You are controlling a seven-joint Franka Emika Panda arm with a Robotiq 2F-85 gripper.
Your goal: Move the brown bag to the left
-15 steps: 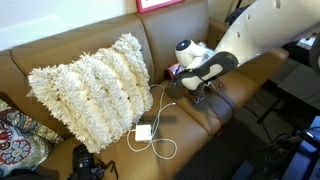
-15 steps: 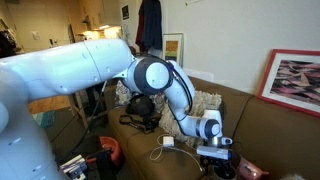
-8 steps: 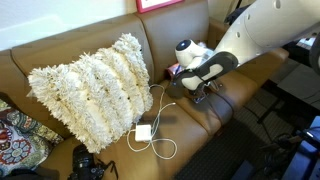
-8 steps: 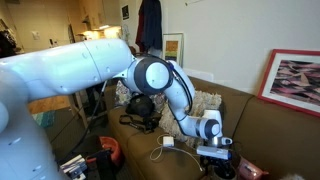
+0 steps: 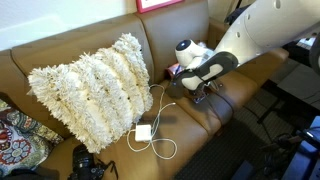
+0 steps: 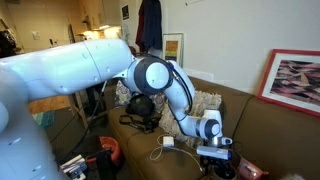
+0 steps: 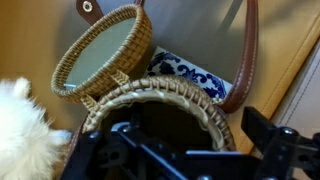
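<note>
In the wrist view the brown bag (image 7: 200,98) is a round woven tan pouch whose open rim lies right under the camera. Its round woven lid (image 7: 100,50) is tipped back behind it, and a brown strap (image 7: 247,50) curves away at the right. My gripper (image 7: 175,150) is open, with one dark finger on each side of the bag's rim. A white fluffy toy (image 7: 20,120) touches the bag on the left. A small blue-patterned square (image 7: 190,72) lies behind the bag. In both exterior views the gripper (image 5: 200,90) (image 6: 215,160) is low over the sofa seat and hides the bag.
A big shaggy white pillow (image 5: 95,85) leans on the brown leather sofa (image 5: 60,55). A white charger with a looped cable (image 5: 143,132) lies on the seat beside it. A black camera (image 5: 88,162) and a patterned cushion (image 5: 15,135) sit at the seat's front corner.
</note>
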